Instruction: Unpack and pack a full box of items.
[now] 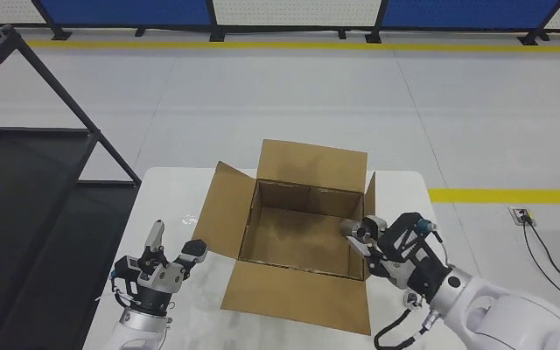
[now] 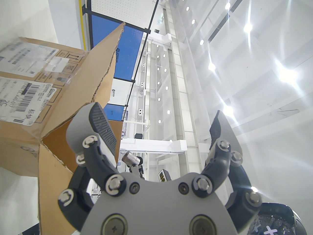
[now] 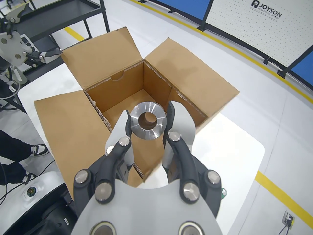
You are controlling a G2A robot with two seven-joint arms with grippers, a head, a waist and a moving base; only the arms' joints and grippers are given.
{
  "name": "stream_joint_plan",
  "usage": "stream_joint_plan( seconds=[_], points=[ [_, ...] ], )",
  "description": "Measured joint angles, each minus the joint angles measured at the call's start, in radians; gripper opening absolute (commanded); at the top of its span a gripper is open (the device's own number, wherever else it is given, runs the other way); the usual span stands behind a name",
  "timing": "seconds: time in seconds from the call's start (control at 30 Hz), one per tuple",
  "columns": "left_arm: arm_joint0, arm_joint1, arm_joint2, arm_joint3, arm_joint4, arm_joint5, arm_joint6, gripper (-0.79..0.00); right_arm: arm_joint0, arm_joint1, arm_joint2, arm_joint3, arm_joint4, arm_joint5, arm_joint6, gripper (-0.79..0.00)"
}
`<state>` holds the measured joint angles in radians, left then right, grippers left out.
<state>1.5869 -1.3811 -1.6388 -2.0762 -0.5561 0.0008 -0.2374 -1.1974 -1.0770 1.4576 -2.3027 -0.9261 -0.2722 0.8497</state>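
Note:
An open brown cardboard box (image 1: 306,229) stands in the middle of the white table (image 1: 166,188), all flaps (image 3: 97,57) spread out. My right gripper (image 3: 148,123) is shut on a shiny metal ring (image 3: 148,120) with a round hole, held over the box's right rim (image 1: 360,231). In the top view the ring (image 1: 357,229) sits at the gripper's tip. My left gripper (image 1: 173,243) stands open and empty over the table's left part, beside the box's left flap (image 2: 97,74). The box floor (image 3: 127,106) looks bare.
A black metal rack (image 1: 44,175) stands left of the table. Yellow floor lines (image 1: 490,195) run behind and to the right. A person's legs (image 3: 14,152) show at the edge of the right wrist view.

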Motion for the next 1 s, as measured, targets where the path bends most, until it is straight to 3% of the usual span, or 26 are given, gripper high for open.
stream_joint_plan(
  seconds=[0.23,0.57,0.77,1.0],
  points=[
    [0.000,0.000,0.000,0.000,0.000,0.000,0.000,0.000,0.197,-0.017,-0.190,0.090,0.002,0.037,0.094,-0.785],
    [0.000,0.000,0.000,0.000,0.000,0.000,0.000,0.000,0.589,-0.109,-0.593,0.412,-0.021,0.210,0.178,-0.785],
    [0.000,0.000,0.000,0.000,0.000,0.000,0.000,0.000,0.727,-0.175,-0.744,0.608,-0.021,0.299,0.156,-0.785],
    [0.000,0.000,0.000,0.000,0.000,0.000,0.000,0.000,0.824,-0.241,-0.828,0.855,0.042,0.330,0.126,-0.785]
  ],
)
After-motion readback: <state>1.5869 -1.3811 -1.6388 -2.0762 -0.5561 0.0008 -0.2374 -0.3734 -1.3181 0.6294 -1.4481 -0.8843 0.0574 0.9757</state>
